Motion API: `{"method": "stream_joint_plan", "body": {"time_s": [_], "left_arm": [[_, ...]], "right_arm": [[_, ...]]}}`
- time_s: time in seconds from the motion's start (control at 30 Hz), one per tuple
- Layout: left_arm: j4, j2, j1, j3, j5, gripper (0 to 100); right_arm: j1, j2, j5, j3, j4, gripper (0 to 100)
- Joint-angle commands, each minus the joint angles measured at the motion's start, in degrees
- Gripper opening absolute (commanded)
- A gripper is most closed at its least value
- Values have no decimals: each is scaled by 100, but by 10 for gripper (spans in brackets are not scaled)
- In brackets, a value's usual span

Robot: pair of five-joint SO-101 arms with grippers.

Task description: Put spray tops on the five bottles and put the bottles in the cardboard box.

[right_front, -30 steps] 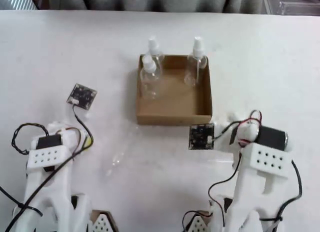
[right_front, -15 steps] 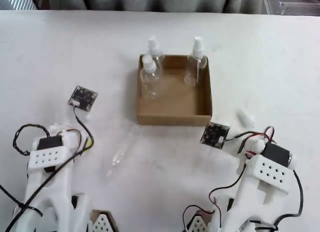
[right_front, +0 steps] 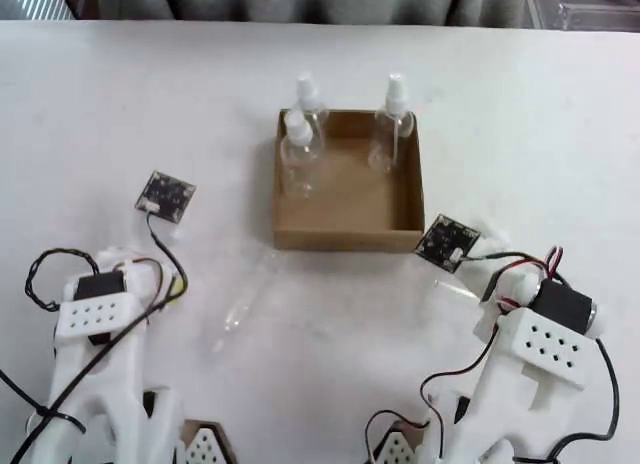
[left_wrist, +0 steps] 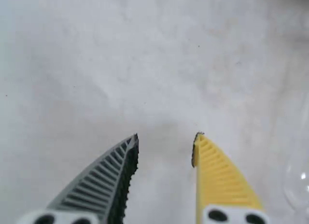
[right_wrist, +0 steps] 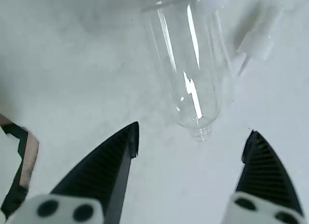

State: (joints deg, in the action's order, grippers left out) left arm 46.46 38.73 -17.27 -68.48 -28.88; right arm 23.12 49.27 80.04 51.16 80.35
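Right gripper (right_wrist: 193,130): spread, shifts from 5 to 4 o'clock of box (right_front: 345,232), over uncapped bottle (right_wrist: 186,64).
Meaning: grasp for capping seems next.

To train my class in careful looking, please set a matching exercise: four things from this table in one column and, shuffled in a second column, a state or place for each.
Things
1. box
2. spray top
3. left hand
4. right hand

States
A. open, black, an uncapped bottle lying ahead of it
B. holds upright capped bottles
C. open, grey and yellow, over the table
D. loose on the table beside a lying bottle

Pairs: 1-B, 2-D, 3-C, 4-A
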Motion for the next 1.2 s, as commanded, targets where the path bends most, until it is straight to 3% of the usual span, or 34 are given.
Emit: {"method": "stream_joint_plan", "body": {"time_s": [0.0,0.13,0.3,0.43,0.73,0.9,1.0,1.17], "left_arm": [[-141,31,84,53,0,185],[-132,31,75,70,9,185],[791,31,48,615,18,185],[1301,31,-505,1046,185,185],[1327,-22,-3231,1864,123,187],[1266,-22,-3899,2066,-475,187],[747,-31,-4224,1943,-475,187],[211,-31,-4382,1626,-475,187]], "right_arm": [[127,66,-325,-316,286,223],[365,66,-563,-325,330,18],[268,101,-589,-316,365,33],[-743,92,-607,-308,374,20],[-4110,57,-1301,-308,-92,40],[-5429,48,-1240,-299,-523,221],[-6229,48,-712,-158,-567,312],[-7204,-163,-492,-290,-646,327]]}}
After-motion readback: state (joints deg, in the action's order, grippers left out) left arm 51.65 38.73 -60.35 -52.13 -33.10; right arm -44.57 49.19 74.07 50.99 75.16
